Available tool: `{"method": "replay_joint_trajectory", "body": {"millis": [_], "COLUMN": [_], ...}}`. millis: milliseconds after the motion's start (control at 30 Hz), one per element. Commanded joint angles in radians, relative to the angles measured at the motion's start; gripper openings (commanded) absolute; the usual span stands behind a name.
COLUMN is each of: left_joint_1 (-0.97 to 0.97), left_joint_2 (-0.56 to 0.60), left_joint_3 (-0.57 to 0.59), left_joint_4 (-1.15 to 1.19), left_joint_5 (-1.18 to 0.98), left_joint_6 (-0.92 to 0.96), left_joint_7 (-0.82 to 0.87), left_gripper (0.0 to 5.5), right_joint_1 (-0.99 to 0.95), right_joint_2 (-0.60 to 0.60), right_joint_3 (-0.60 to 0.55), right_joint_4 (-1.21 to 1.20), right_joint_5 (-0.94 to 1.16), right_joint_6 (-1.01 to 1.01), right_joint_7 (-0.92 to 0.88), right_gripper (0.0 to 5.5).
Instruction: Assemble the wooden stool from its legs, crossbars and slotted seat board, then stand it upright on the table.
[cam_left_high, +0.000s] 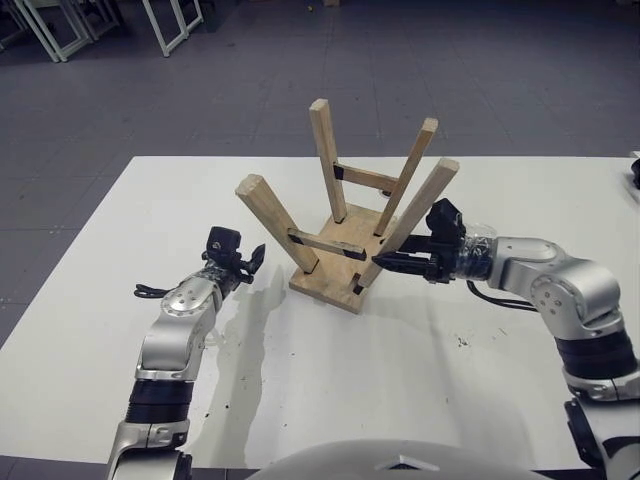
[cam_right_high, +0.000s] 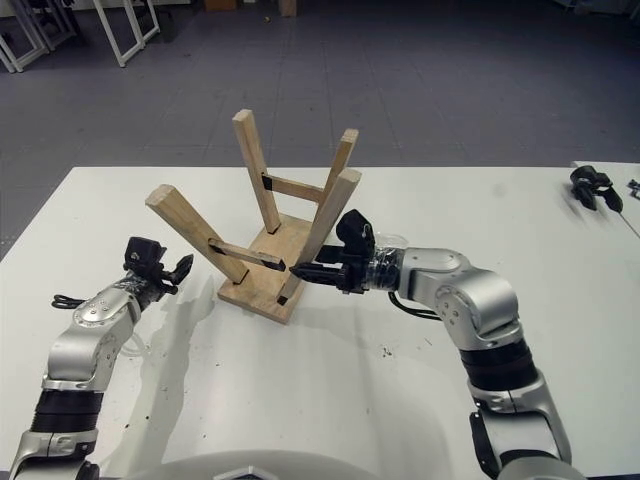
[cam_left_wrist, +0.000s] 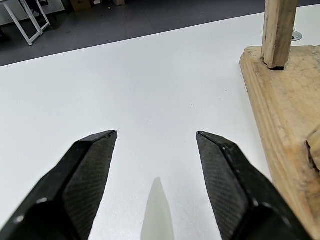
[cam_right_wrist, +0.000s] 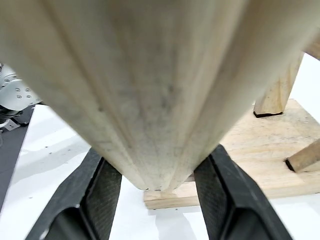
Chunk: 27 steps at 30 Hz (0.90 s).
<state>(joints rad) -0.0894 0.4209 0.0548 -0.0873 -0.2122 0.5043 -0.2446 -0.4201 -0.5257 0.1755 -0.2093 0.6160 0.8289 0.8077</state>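
Note:
The wooden stool stands upside down mid-table, its seat board (cam_left_high: 325, 287) flat on the white table (cam_left_high: 420, 380) and its legs splayed upward, joined by crossbars (cam_left_high: 325, 243). My right gripper (cam_left_high: 372, 263) reaches in from the right and is shut on the near-right leg (cam_left_high: 418, 207) close to its base. In the right wrist view that leg (cam_right_wrist: 150, 90) sits between both fingers (cam_right_wrist: 102, 192). My left gripper (cam_left_high: 255, 259) is open and empty just left of the stool, low over the table. The left wrist view shows the board's edge (cam_left_wrist: 280, 105) to its right.
A black cable (cam_left_high: 150, 292) lies by my left forearm. A small black object (cam_right_high: 592, 188) rests near the table's far right edge. White metal frames (cam_left_high: 170, 20) stand on the floor beyond. Bare table lies in front of the stool.

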Motion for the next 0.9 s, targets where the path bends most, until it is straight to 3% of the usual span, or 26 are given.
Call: {"method": "replay_joint_trajectory", "body": {"millis": [33, 200, 467, 600, 800, 900], "left_joint_1": [0.003, 0.049, -0.002, -0.092, -0.297, -0.356], "left_joint_2": [-0.002, 0.028, 0.103, 0.128, 0.122, 0.148], "left_joint_3": [0.002, 0.051, 0.267, 0.239, 0.188, 0.057], "left_joint_4": [-0.021, -0.124, -0.295, -0.420, -0.576, -0.603], "left_joint_5": [0.011, 0.009, 0.023, -0.002, -0.112, -0.078], "left_joint_6": [0.016, 0.038, 0.047, 0.070, 0.277, 0.324], "left_joint_7": [-0.013, -0.012, 0.051, 0.021, 0.024, 0.006], "left_gripper": [2.93, 2.93, 2.93, 2.93, 2.93, 2.93], "right_joint_1": [-0.023, -0.045, -0.008, 0.013, 0.049, 0.051], "right_joint_2": [0.050, 0.087, 0.070, 0.097, 0.105, 0.121], "right_joint_3": [0.053, 0.081, 0.112, 0.118, 0.119, 0.128], "right_joint_4": [0.131, 0.256, 0.173, 0.159, 0.157, 0.160], "right_joint_5": [-0.082, -0.166, -0.297, -0.316, -0.361, -0.376], "right_joint_6": [-0.078, -0.175, -0.280, -0.274, -0.327, -0.336], "right_joint_7": [0.012, 0.026, -0.021, -0.053, -0.084, -0.098], "right_gripper": [2.02, 2.02, 2.02, 2.02, 2.02, 2.02]}}
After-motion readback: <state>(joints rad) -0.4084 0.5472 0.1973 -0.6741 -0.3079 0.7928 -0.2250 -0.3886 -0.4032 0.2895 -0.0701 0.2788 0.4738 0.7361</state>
